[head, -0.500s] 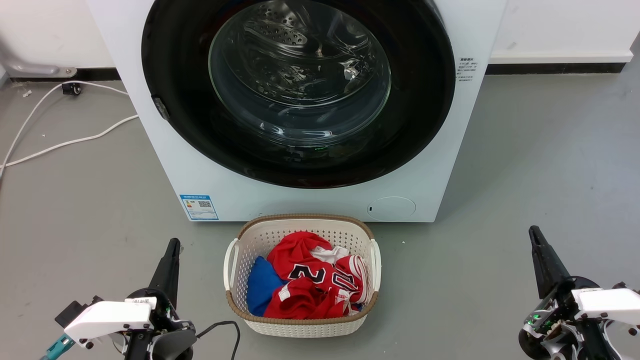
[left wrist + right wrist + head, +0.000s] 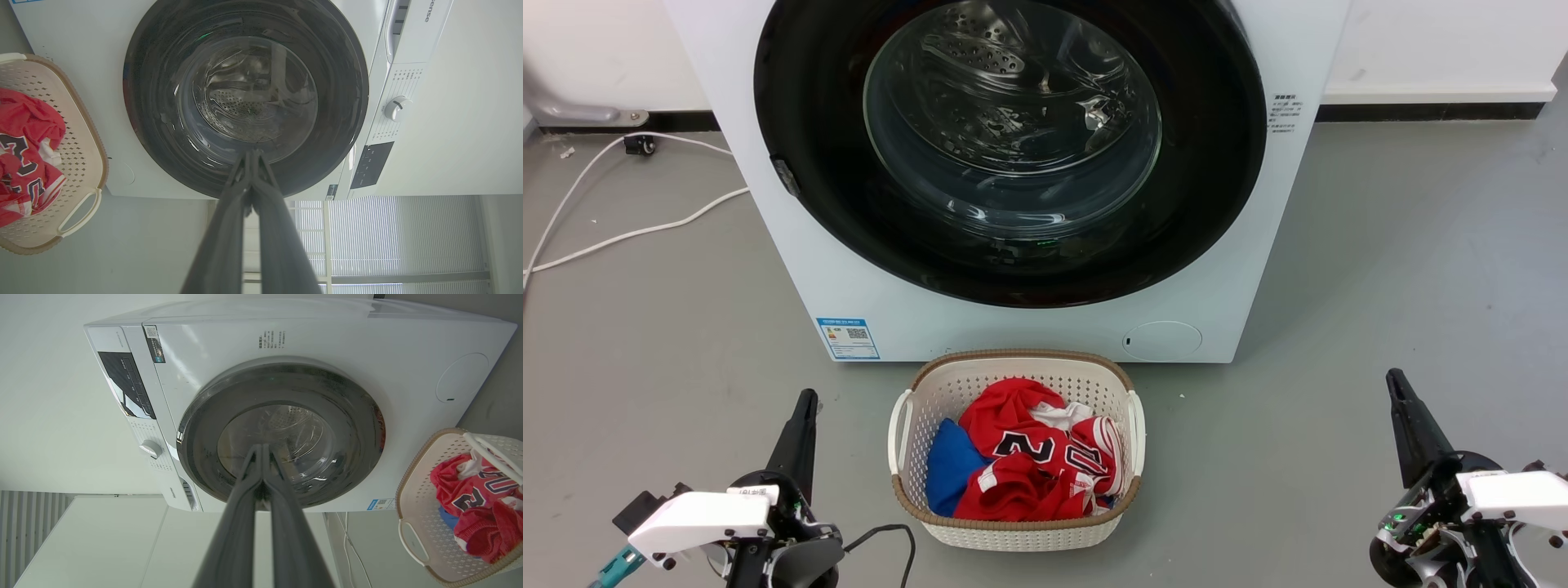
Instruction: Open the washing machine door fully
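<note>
Both claws pinched shut, nothing held. Left gripper [image 2: 806, 398] low left over the floor, well apart from the washing machine door [image 2: 1213, 163], which sits shut flush against the white front, centre. Laundry basket [image 2: 1021, 357] just below it. Right gripper [image 2: 1393, 377] low right, also clear of the door

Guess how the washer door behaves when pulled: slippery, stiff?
Likely slippery: the door looks glossy and smooth. Probably rigid, given its glass bowl, swinging rather than flexing. The grey tab at its left edge seems the best purchase.
</note>
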Motion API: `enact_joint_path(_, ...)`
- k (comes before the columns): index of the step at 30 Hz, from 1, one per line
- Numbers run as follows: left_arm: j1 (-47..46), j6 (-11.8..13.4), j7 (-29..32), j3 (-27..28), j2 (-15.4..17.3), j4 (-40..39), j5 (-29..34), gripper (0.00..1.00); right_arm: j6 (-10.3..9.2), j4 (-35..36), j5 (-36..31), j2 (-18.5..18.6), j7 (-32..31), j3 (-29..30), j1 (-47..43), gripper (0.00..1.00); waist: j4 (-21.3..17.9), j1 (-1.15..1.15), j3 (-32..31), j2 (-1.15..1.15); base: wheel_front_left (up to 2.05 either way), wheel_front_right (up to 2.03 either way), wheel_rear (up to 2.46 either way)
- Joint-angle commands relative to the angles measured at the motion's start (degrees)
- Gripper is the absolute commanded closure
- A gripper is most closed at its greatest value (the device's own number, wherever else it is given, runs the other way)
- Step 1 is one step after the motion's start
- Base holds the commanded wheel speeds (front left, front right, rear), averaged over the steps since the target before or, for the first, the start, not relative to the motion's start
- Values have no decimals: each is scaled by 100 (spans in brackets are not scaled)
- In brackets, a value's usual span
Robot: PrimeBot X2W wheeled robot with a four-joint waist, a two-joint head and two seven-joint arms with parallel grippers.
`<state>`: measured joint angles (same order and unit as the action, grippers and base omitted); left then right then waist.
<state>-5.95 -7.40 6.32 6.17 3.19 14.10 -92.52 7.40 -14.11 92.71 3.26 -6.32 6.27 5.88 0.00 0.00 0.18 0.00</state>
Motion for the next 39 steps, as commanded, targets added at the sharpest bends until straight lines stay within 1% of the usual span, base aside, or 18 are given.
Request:
enact_joint_path(1, -51, -16, 6, 21, -8, 3, 10, 100, 17, -9, -44, -24, -15, 7, 72, 100, 0, 0, 0, 0, 0, 0, 0)
enact_joint_path(16, -52, -16, 15, 30, -13, 2, 20, 100, 17, -9, -52, -28, -23, 14, 73, 100, 0, 0, 0, 0, 0, 0, 0)
enact_joint_path(17, -1, 0, 5, 5, -6, 1, 1, 0, 0, 0, -2, -6, -2, 8, 1, 0, 0, 0, 0, 0, 0, 0, 0)
enact_joint_path(19, 27, 2, 0, -17, -12, 51, 2, 0, 0, -42, -1, -8, 5, -2, -39, 0, 0, 0, 0, 0, 0, 0, 0)
enact_joint_path(24, 27, 1, -151, -222, -13, -92, 60, 0, 1, 129, -82, -10, 130, -127, -104, 0, -3, 0, 0, 0, 0, 0, 0)
enact_joint_path(29, 10, 0, -297, -373, -14, -245, 289, 0, 1, 250, -286, 8, 287, -255, -169, 0, -4, 0, 2, 0, 0, 0, 0)
enact_joint_path(34, -7, -1, -431, -525, -6, -436, 915, 0, 2, 364, -701, 78, 432, -373, -201, 0, -5, 0, 5, 0, 0, 0, 0)
enact_joint_path(39, -12, -2, -556, -664, 6, -587, 1719, 0, 3, 457, -1477, 136, 560, -438, -226, 0, -7, 0, 6, 0, 0, 0, 0)
